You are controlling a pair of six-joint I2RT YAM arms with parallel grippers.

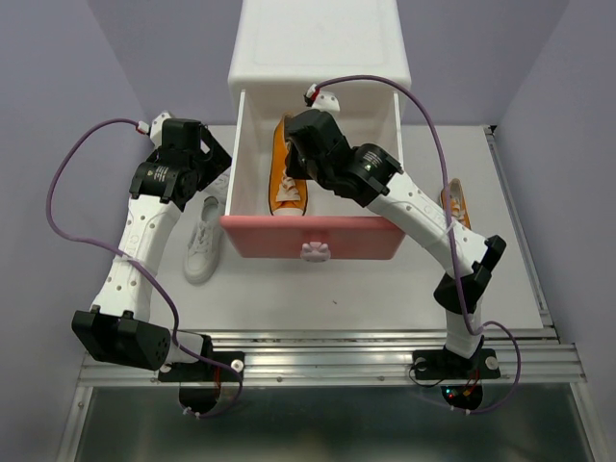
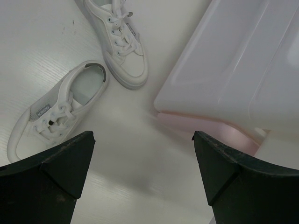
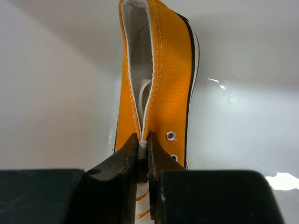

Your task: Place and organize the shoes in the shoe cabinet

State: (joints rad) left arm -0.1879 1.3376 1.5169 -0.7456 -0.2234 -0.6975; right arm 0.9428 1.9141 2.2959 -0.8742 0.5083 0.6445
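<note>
Right wrist: right gripper (image 3: 143,156) jaws pinching rim of orange shoe (image 3: 161,84) inside cabinet (image 1: 318,43) drawer (image 1: 313,238); left gripper (image 2: 142,158) jaws spread wide over white pair (image 2: 122,46) on desk (image 1: 385,298) beside cabinet.

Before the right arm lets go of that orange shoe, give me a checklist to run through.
1. Right fingers pinch the orange sneaker by its collar: ok.
2. Sneaker inside the open drawer: ok.
3. Sole flat on the drawer floor: cannot tell.
4. Left fingers open, empty: ok.
5. White sneakers stowed: not ok, both lie on the table.
</note>
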